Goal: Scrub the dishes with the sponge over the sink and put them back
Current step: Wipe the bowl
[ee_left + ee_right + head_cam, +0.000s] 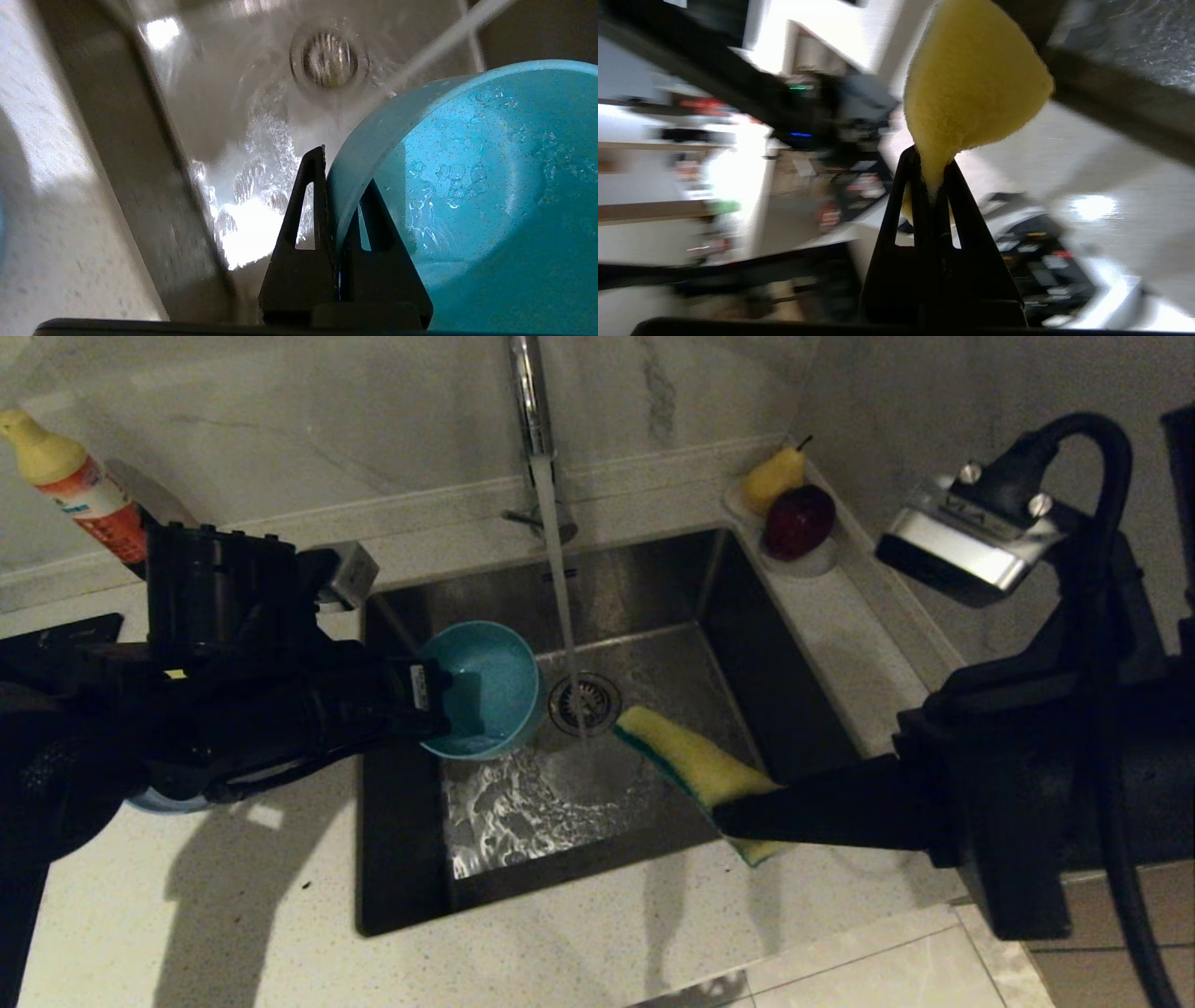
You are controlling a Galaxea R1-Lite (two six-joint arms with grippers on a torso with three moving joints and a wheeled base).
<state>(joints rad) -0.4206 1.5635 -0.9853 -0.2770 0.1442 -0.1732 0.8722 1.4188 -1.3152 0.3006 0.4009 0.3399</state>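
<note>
Left of centre in the head view, the left tool [431,695] pinches the blue bowl [487,686] by its rim, tilted over the sink [653,607] so water drains, while the right tool [738,817] pinches the sponge [686,761] lower right, ready to scrub.

Teal-blue bowl [487,689], matte, beaded with clear droplets inside, over the brushed steel-grey sink [709,616]. Sponge [695,767] right of the drain strainer [584,703]: yellow face up, dark green scouring layer along its edge. Black grippers, left [431,695] and right [724,819]. Behind the sink's right corner, yellow pear [773,478] and dark red apple [799,521] on a white dish [810,562]. Left of the sink, orange-red bottle with pale yellow cap [70,485]. White speckled countertop [280,915]; grey-veined marble wall [373,411].
</note>
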